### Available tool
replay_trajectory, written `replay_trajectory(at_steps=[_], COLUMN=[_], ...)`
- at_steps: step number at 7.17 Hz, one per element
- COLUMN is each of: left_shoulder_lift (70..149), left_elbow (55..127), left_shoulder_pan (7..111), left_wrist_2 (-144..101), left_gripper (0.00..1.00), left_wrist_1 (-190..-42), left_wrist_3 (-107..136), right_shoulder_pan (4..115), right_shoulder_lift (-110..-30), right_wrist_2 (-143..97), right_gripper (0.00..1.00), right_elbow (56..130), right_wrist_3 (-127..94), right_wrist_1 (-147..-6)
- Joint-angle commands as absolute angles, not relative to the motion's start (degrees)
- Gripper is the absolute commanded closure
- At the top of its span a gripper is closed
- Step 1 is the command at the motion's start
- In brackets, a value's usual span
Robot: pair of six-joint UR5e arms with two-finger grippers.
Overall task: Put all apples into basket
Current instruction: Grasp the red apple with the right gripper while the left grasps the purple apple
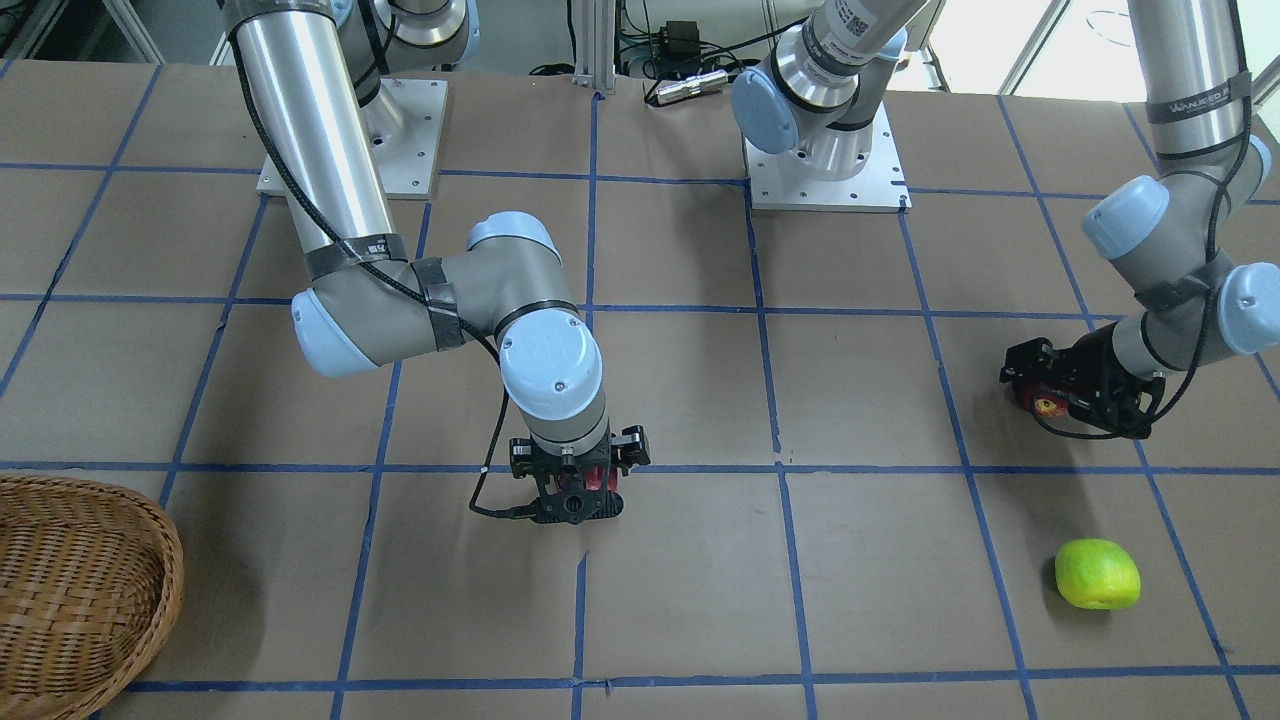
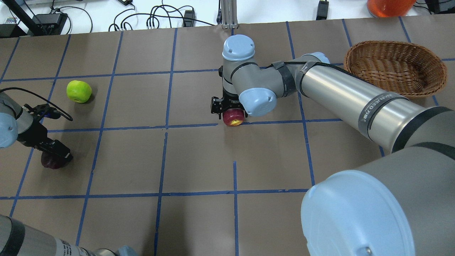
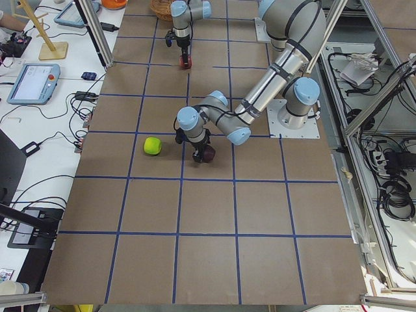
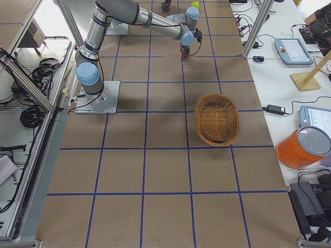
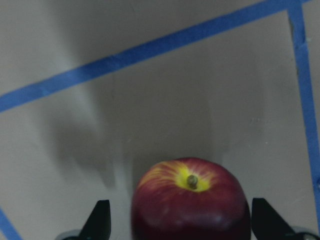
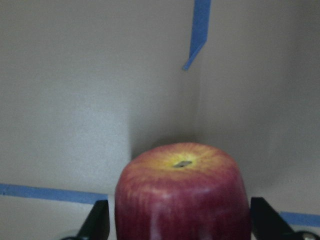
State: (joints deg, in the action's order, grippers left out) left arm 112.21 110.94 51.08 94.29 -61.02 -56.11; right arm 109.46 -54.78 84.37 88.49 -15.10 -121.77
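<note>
The red apple (image 2: 233, 117) with a yellowish patch sits on the table near the middle. My right gripper (image 2: 231, 111) stands over it, open, with a finger (image 6: 98, 220) on each side of the apple (image 6: 182, 195). The dark maroon apple (image 2: 49, 163) sits at the robot's left. My left gripper (image 2: 56, 153) is open around that apple (image 5: 190, 205), with a small gap at one finger (image 5: 99, 220). The lime green apple (image 2: 79, 91) lies alone beyond the left gripper. The wicker basket (image 2: 394, 44) stands at the far right, with nothing in it.
The table is brown with a blue tape grid. The right arm's long link (image 2: 348, 96) stretches across the right half toward the basket side. Both arm bases (image 1: 825, 170) stand on metal plates at the robot's edge. Cables and an orange container (image 2: 389, 5) lie beyond the far edge.
</note>
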Motion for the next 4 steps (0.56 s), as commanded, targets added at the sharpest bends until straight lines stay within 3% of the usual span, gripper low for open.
replay_trajectory(at_steps=[1, 2, 4], left_shoulder_lift=[112.33, 111.45, 109.78], left_elbow=[111.1, 110.83, 106.73], left_shoulder_pan=[51.24, 51.59, 53.86], left_wrist_2=[94.48, 94.05, 89.76], left_gripper=[0.27, 0.99, 1.0], left_wrist_1=[-60.91, -61.95, -66.41], left_wrist_3=[-55.28, -53.72, -46.8], right_shoulder_pan=[108.81, 108.46, 103.48], right_shoulder_lift=[-54.67, -55.02, -59.03], right_wrist_2=[84.81, 84.99, 84.82], right_gripper=[0.75, 0.99, 1.0], right_elbow=[88.33, 88.33, 87.54], right_wrist_3=[-14.59, -14.42, -14.5], right_wrist_1=[-121.99, -121.82, -120.33])
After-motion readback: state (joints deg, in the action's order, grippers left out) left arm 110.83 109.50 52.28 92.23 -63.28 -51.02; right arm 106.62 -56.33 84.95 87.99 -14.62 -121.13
